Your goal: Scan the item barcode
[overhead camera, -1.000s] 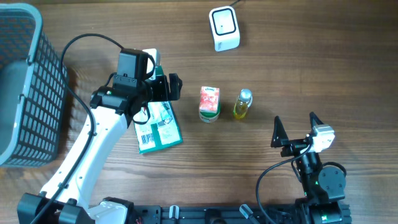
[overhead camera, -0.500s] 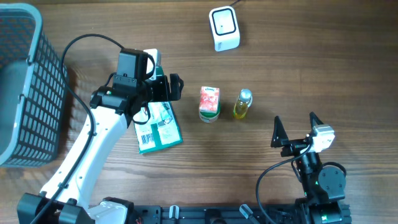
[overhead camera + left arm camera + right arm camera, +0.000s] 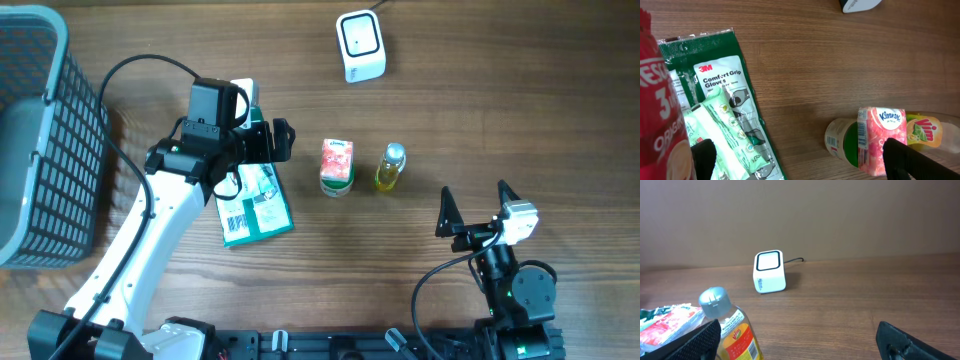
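Observation:
The white barcode scanner (image 3: 360,45) stands at the back of the table, also seen in the right wrist view (image 3: 769,271). Three items lie mid-table: a green 3M gloves pack (image 3: 255,205), a pink Kleenex pack (image 3: 337,162) resting on a green can (image 3: 842,142), and a yellow Vim bottle (image 3: 390,167). My left gripper (image 3: 268,140) hovers open over the top of the gloves pack (image 3: 720,100), holding nothing. Near the front edge, right of the bottle (image 3: 730,325), my right gripper (image 3: 475,203) stands open and empty.
A grey mesh basket (image 3: 40,150) fills the far left of the table. A red Nescafe sachet pack (image 3: 660,125) is stuck to my left gripper, above the table. The scanner's cable runs off the back edge.

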Available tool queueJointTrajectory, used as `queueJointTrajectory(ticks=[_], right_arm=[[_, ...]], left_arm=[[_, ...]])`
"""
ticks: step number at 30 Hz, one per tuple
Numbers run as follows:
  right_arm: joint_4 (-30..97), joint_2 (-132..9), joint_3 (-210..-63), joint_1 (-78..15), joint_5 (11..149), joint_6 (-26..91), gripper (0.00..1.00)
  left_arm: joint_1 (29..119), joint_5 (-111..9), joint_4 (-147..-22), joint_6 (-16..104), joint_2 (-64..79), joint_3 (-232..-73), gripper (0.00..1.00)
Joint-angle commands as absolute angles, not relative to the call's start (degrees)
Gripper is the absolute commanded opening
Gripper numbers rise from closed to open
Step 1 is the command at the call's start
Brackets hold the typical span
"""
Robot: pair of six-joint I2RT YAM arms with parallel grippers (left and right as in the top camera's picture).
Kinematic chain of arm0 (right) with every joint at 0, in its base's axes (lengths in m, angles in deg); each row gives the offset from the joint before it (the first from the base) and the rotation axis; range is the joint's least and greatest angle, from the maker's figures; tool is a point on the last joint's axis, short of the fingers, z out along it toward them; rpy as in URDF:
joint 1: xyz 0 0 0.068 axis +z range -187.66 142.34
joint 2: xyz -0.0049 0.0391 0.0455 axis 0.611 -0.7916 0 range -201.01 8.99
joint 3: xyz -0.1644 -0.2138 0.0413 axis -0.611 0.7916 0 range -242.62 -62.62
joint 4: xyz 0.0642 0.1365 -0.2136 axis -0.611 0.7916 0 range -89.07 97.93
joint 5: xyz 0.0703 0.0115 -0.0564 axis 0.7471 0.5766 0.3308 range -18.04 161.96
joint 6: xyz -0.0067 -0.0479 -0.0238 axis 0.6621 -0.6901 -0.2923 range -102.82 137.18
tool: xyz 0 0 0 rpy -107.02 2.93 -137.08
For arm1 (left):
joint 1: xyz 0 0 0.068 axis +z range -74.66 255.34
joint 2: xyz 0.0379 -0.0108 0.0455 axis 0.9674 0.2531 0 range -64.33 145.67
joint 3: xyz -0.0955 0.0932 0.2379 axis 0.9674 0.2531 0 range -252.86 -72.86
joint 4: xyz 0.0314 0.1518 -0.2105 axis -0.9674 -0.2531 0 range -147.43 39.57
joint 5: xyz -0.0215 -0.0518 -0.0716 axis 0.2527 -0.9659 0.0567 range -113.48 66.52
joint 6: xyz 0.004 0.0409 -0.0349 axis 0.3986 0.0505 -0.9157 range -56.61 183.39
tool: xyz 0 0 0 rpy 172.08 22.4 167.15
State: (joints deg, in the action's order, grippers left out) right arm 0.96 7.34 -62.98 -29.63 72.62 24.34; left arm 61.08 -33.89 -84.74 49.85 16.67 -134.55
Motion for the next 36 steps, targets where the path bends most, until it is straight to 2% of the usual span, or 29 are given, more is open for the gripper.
queueJointTrajectory(ticks=[1, 4, 7, 8, 9, 11, 13, 14, 15, 17, 18, 19, 20, 21, 26, 28, 31, 34, 36], right_arm=[[0.79, 7.58, -63.01, -29.87, 73.15, 23.35, 1.0], [0.79, 7.58, -63.01, -29.87, 73.15, 23.33, 1.0], [0.57, 7.58, -63.01, -29.87, 72.1, 23.48, 1.0], [0.22, 7.58, -63.01, -29.87, 72.23, 26.67, 1.0], [0.99, 7.58, -63.01, -29.87, 73.8, 31.81, 0.99], [0.79, 6.9, -63.03, -29.87, 79.35, 37.73, 1.0], [0.35, 5.66, -63.05, -29.87, 84.32, 38.35, 1.0], [0.18, 4.52, -63.05, -29.87, 85.65, 38.39, 1.0], [0.0, 3.41, -63.05, -29.87, 87.07, 39.18, 1.0], [-0.89, 1.53, -63.05, -29.87, 91.64, 41.52, 1.0], [-1.38, 1.2, -63.44, -29.87, 96.29, 40.93, 1.0], [0.13, 0.98, -64.78, -29.87, 98.26, 41.43, 1.0], [4.88, 0.26, -68.73, -29.87, 98.55, 41.32, 1.0], [9.31, -1.12, -73.91, -29.87, 97.12, 41.08, 1.0], [39.82, -20.79, -108.4, -29.85, 96.88, 34.13, 1.0], [51.61, -32.13, -119.94, -29.85, 103.81, 29.95, 1.0], [51.47, -41.73, -124.01, -29.76, 122.11, 29.56, 0.99], [50.73, -48.57, -124.01, -25.26, 122.33, 29.71, 0.75], [47.26, -52.44, -124.01, -17.35, 117.91, 33.34, 0.72]], left_arm=[[60.92, -34.57, -84.74, 50.98, 16.36, -135.44, 1.0], [60.92, -34.42, -79.93, 50.94, 16.36, -135.44, 1.0], [60.92, -42.94, -80.63, 46.94, 16.08, -135.44, 1.0], [60.92, -46.66, -81.33, 46.02, 16.08, -135.44, 1.0], [60.92, -45.28, -83.36, 47.44, 16.16, -135.44, 1.0], [60.92, -22.46, -89.41, 47.49, 17.43, -135.44, 1.0], [60.92, -30.42, -95.69, 47.99, 17.58, -135.44, 1.0], [60.94, -28.34, -95.88, 51.46, 17.85, -135.34, 1.0], [61.21, -25.87, -94.59, 50.09, 18.13, -134.9, 1.0], [61.36, -31.66, -94.22, 44.71, 18.52, -134.81, 0.99], [61.36, -36.93, -94.57, 44.71, 18.24, -135.23, 0.84], [61.36, -38.63, -94.55, 45.17, 17.8, -135.97, 0.84], [61.67, -34.18, -93.39, 44.1, 17.02, -136.76, 0.89], [62.5, -33.93, -91.64, 41.54, 16.45, -137.17, 0.89], [71.83, -59.18, -90.09, 35.95, 15.49, -143.01, 0.93], [75.11, -62.48, -89.24, 35.77, 15.51, -143.42, 1.0], [75.78, -70.06, -91.99, 36.16, 15.59, -143.4, 1.0], [74.95, -74.7, -94.05, 36.14, 15.59, -143.38, 1.0], [72.72, -74.68, -94.18, 36.12, 15.59, -143.38, 1.0]])
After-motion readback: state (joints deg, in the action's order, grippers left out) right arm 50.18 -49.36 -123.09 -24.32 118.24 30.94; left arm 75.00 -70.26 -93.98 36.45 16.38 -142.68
